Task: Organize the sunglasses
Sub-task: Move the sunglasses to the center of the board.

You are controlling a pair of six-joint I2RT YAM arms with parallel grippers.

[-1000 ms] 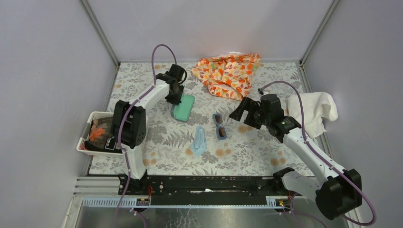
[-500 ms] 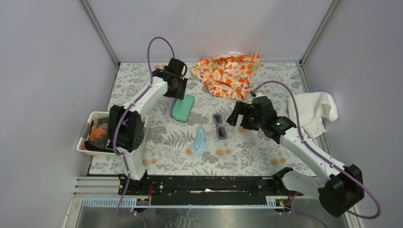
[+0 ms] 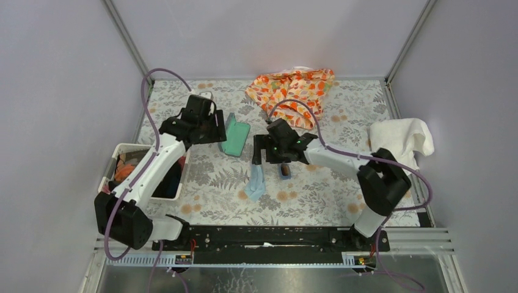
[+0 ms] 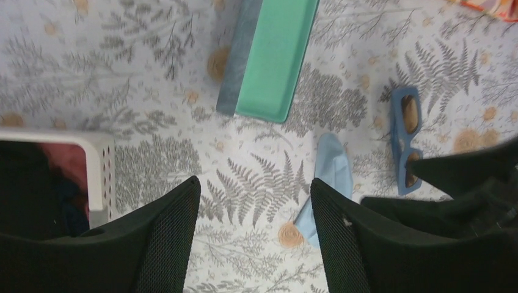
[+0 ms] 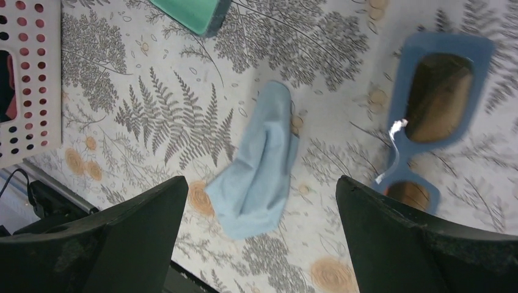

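The sunglasses (image 5: 437, 116), blue frame with brown lenses, lie flat on the table; in the top view only their near end (image 3: 284, 173) shows under my right arm. They also show in the left wrist view (image 4: 406, 137). My right gripper (image 3: 259, 152) is open and empty, hovering over the light blue cloth (image 5: 259, 177), with the sunglasses just right of its right finger (image 5: 391, 244). My left gripper (image 3: 218, 128) is open and empty, just left of the open case (image 3: 237, 137) with the teal inside (image 4: 269, 58).
The light blue cloth (image 3: 256, 182) lies near the table's middle. A white perforated basket (image 3: 131, 146) with items stands at the left edge. An orange patterned fabric (image 3: 293, 91) lies at the back. A white towel (image 3: 400, 140) sits at the right edge.
My right gripper has swung left, past the sunglasses, to above the blue cloth. My left gripper has pulled back from behind the case to its left side.
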